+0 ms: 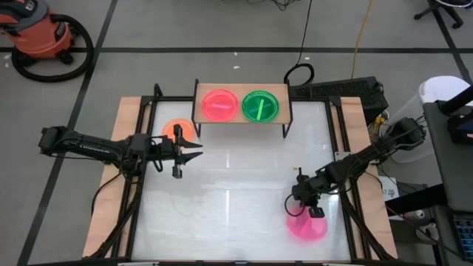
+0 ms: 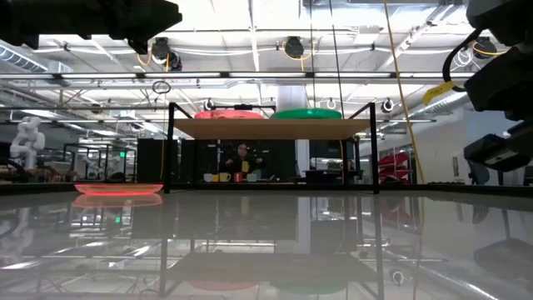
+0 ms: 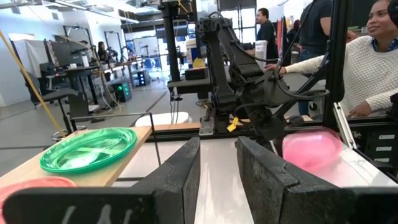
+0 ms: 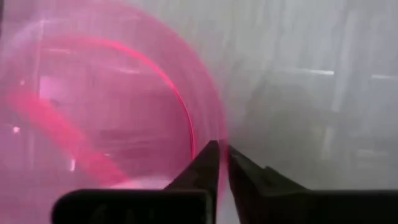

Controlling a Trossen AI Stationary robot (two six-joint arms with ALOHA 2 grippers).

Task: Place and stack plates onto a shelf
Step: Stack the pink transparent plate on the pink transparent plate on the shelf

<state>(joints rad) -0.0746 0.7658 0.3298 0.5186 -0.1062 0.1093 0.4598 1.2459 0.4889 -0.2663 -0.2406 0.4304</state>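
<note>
Right gripper (image 1: 313,212) has its fingers pinched on the pink plate's (image 1: 307,225) rim near the table's front-right corner, probably shelf-bound (image 1: 275,92), while left gripper (image 1: 194,153) idles, fingers narrowly open.

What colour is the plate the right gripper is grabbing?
Pink. The plate pinched by the right gripper shows best in the right wrist view.

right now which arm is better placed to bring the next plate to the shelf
Right. The right gripper is shut on the rim of the translucent pink plastic plate; the left gripper is open and empty beside the orange plate.
</note>
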